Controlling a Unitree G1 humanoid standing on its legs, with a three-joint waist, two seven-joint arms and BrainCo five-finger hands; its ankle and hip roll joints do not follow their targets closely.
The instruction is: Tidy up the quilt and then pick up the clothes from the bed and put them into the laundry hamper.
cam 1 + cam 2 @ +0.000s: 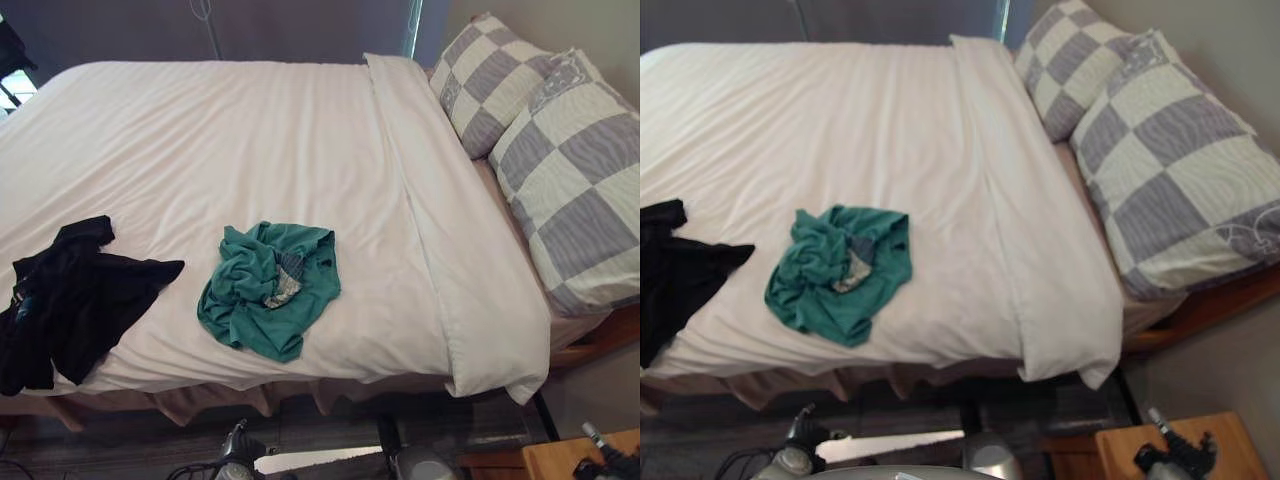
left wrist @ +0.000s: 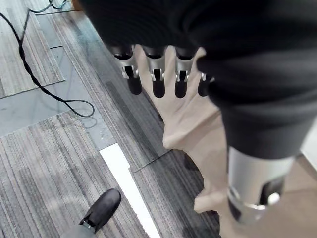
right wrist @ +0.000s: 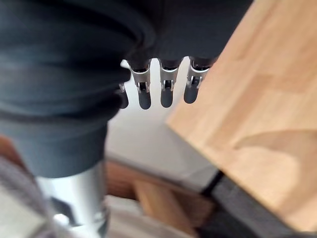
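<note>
At the left edge of the bed lies a crumpled black garment (image 1: 70, 295), spilling partly over the near side of the mattress, so it looks dropped rather than laid out. To its right, near the front edge, sits a bunched teal-green garment (image 1: 268, 288) with a scrap of grey patterned cloth showing in its folds; the two are apart, with bare cover between them. Both rest on the smooth white quilt (image 1: 250, 150), which lies flat across the mattress, its top turned back in a neat folded band (image 1: 420, 200) running from the far side to the near corner, so the tidying step appears largely done. Right of that band, two grey-and-cream checked pillows (image 1: 570, 170) lean against the head of the bed. The left hand (image 2: 163, 69) hangs low beside the bed skirt above striped grey carpet (image 2: 44, 163), fingers straight and relaxed, holding nothing; the robot's own dark foot stands on the floor nearby. The right hand (image 3: 158, 82) hangs with fingers likewise straight and empty, beside a light wooden bedside table (image 3: 257, 109). Both arms hang low, ready to reach for the clothes; no laundry hamper is in sight, so where it stands cannot be told.
</note>
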